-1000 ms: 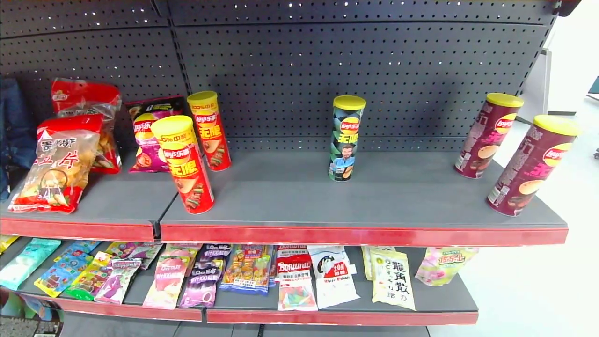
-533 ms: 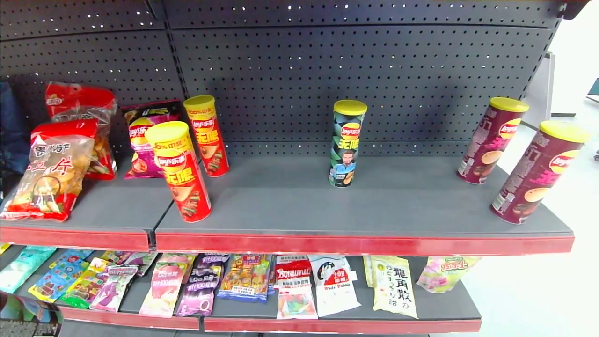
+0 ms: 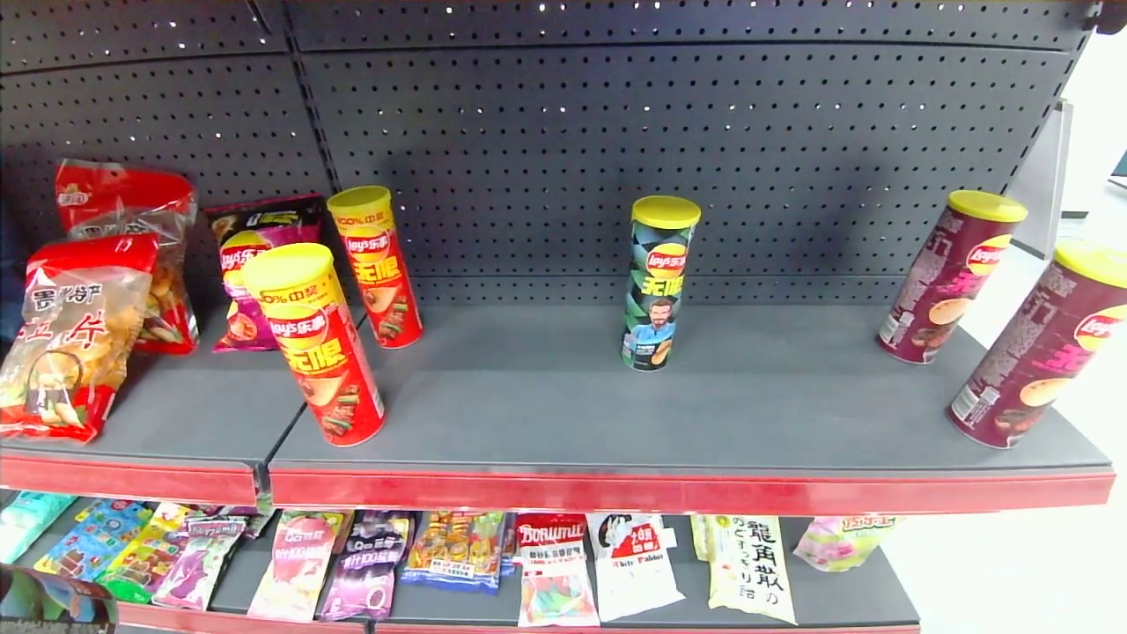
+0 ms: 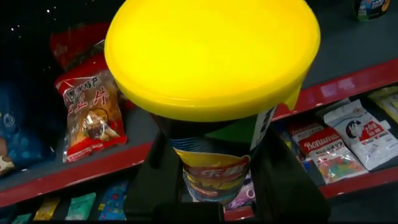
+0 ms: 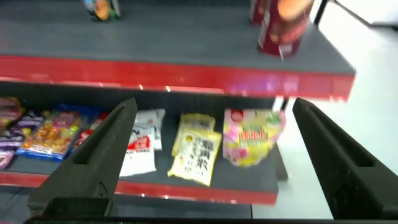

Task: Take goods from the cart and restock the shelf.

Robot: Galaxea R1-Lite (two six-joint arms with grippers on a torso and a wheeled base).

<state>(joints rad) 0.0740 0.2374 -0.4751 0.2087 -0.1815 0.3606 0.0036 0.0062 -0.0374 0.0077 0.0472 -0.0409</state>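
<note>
Head camera had shifted toward the shelf (image 3: 704, 405), nothing on it moved, while the left tool (image 4: 214, 140) pinched low around a chip can (image 4: 211, 62), likely light, stiff yet crushable, held before it; right tool (image 5: 212, 109) gaped empty.

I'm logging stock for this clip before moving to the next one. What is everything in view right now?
red cans: 2, yellow lids, left on the upper shelf
green can: 1, green-black, yellow lid, upper shelf middle
maroon cans: 2, yellow lids, upper shelf right end
red snack bags: 2, upper shelf far left
purple chip bag: 1, beside the rear red can
small packets: many, mixed colours, lying on the lower shelf
held can: 1, yellow lid, dark body
left gripper: black, shut on held can
right gripper: black, open, empty
</note>
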